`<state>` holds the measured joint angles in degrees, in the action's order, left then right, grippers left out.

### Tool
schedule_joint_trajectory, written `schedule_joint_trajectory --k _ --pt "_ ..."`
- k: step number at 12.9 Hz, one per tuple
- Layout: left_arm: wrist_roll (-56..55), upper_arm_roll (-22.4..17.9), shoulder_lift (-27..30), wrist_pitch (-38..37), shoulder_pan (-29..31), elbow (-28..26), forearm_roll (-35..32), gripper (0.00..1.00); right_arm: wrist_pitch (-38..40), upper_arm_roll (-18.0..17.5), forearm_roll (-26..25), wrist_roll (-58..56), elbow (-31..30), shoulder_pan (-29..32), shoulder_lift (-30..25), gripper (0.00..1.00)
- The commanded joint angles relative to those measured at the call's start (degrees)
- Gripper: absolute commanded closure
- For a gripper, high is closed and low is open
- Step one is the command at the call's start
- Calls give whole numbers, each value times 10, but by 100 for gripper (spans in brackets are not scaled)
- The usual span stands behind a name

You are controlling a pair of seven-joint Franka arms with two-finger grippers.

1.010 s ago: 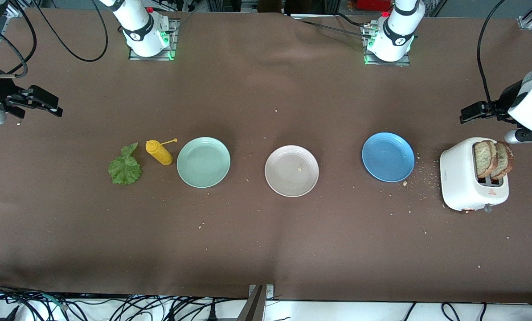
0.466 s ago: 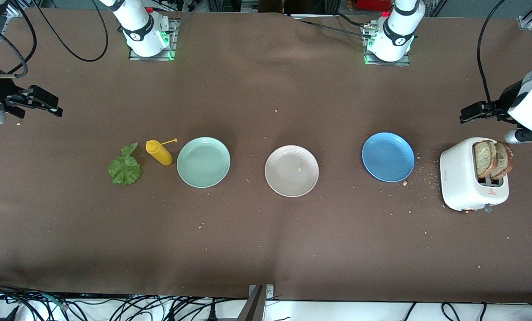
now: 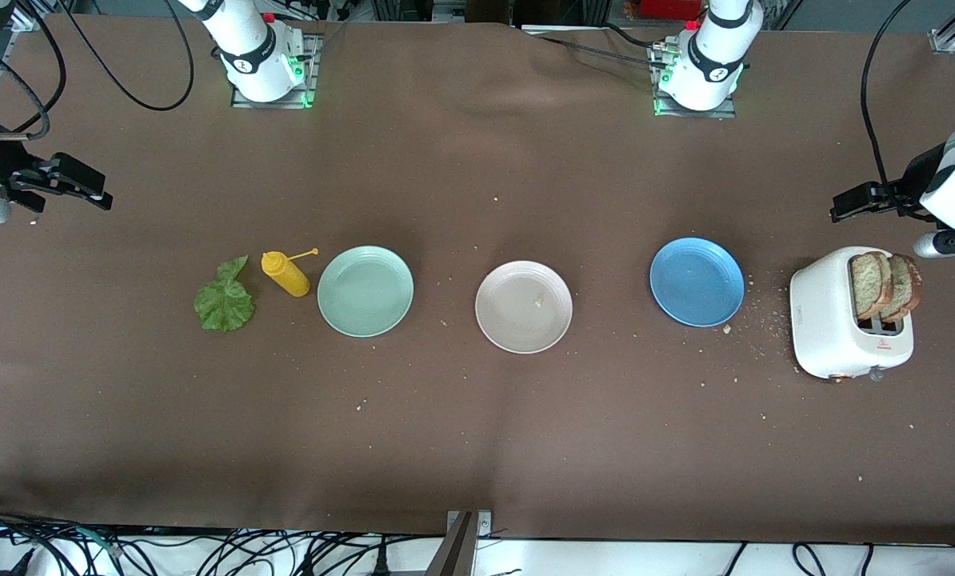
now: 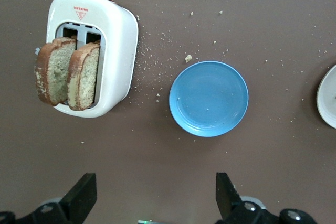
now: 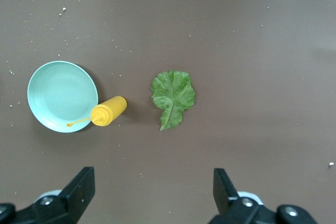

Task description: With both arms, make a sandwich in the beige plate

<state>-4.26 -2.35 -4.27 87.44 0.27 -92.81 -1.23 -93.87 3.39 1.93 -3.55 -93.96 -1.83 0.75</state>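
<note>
The round pale pinkish-beige plate with a ridged rim (image 3: 524, 306) sits at the middle of the brown-covered table (image 3: 477, 448), holding nothing but a crumb. No sandwich exists yet. Two square slices of brown wholegrain toast (image 3: 885, 285) stand upright in the slots of the white toaster (image 3: 833, 328) at the left arm's end. The ruffled green lettuce leaf (image 3: 224, 302) lies flat on the cloth at the right arm's end, just beside the yellow squeeze bottle (image 3: 285, 274), which lies on its side next to the round mint-green plate (image 3: 365, 290). The round blue plate (image 3: 697, 282) sits between the beige plate and the toaster.

The left gripper (image 4: 152, 198) hangs above the table near the toaster, jaws spread wide and holding nothing. The right gripper (image 5: 152, 195) hangs over bare cloth near the lettuce, jaws likewise released and empty.

Risks, as judged: the slices lean together, so a pinch may catch both or crumble one; the thin leaf may slip from the fingers; delivery to the mint-green or blue plate would be a fault; both arms meeting over the beige plate could collide
</note>
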Motion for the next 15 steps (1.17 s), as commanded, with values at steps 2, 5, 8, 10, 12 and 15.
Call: schedule_joint_trajectory --k 2,5,8,10,12,15 --pt "-2 2 -30 -7 36 16 17 0 1 -1 1 -2 1 2 -5 0" --pt "-1 1 -62 -3 69 18 52 0 1 -1 1 -2 1 2 -5 0" --pt "13 1 -97 -4 87 27 41 0 2 -1 1 -2 1 2 -5 0" --pt "72 1 -121 -3 96 27 30 0 3 -1 2 -5 2 2 -5 0" --pt "91 1 -137 11 109 27 -4 0 9 -1 3 -4 9 1 -3 0" --pt "99 1 -159 50 113 27 -16 0 48 -6 8 -15 9 -4 25 0"
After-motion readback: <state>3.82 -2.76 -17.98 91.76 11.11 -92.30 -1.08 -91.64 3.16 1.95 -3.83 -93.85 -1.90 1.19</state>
